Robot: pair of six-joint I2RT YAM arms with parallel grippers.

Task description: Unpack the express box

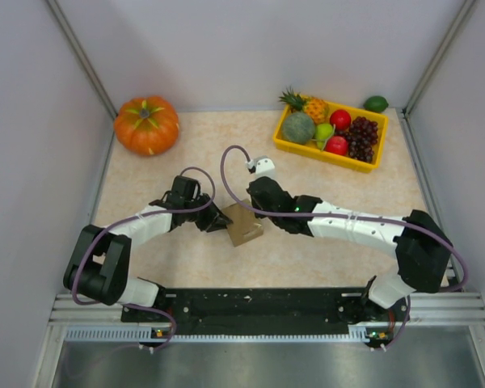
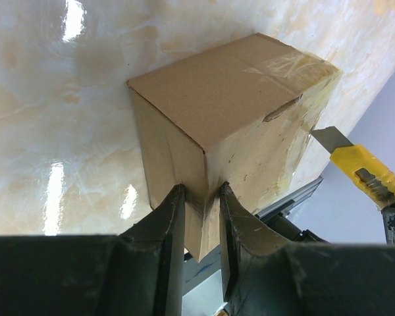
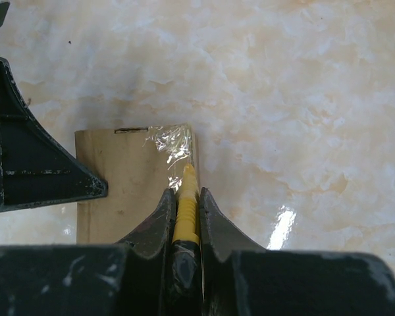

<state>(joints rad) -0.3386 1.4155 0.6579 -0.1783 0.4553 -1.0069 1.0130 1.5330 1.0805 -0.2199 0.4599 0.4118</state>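
Wrist views show left gripper (image 2: pixel 201 191) pinching express box (image 2: pixel 224 92) corner, right gripper (image 3: pixel 185 192) clamping yellow knife (image 3: pixel 186 207).

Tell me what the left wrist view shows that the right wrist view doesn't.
Only left wrist: the left gripper pinching a corner of the express box, and the bare blade of the utility knife. Only right wrist: the right gripper shut on the knife, tip at the taped edge. Both: box, knife, clear tape, marbled tabletop.

The express box (image 2: pixel 237 112) is brown, the knife (image 2: pixel 372 178) yellow, the pumpkin (image 1: pixel 146 124) orange.
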